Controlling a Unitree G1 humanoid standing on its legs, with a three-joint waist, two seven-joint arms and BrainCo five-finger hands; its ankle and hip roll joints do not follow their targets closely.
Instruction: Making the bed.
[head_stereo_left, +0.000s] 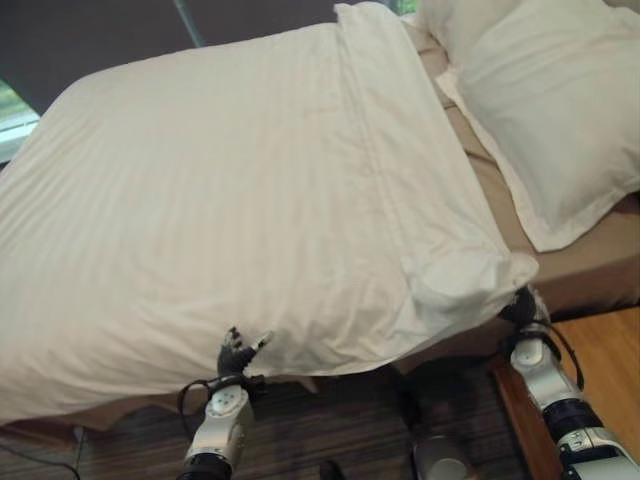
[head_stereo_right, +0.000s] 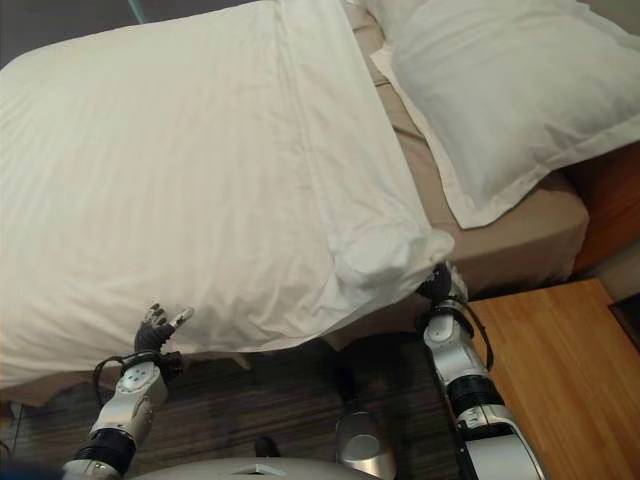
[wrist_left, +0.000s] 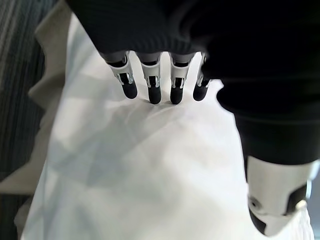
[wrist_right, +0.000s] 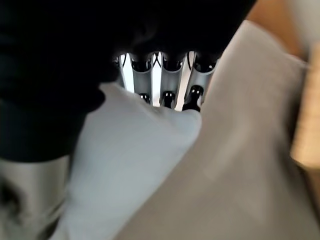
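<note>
both hands work the duvet (head_stereo_left: 250, 200) — our left hand (head_stereo_left: 238, 352) relaxed at the near edge, right hand (head_stereo_right: 437, 283) clutching its corner; next, we judge, let the corner drop.

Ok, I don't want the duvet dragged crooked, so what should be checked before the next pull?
1. Right hand grips the duvet corner: ok, fingers curl round the fold in the right wrist view.
2. Left hand grips the duvet edge: not ok, fingers straight, resting against the cloth.
3. Duvet lies flat on top: ok, apart from the bunched corner.
4. Pillow clear of the duvet: ok, tan sheet shows between.
5. Duvet straight at the bed's far side: cannot tell.
</note>
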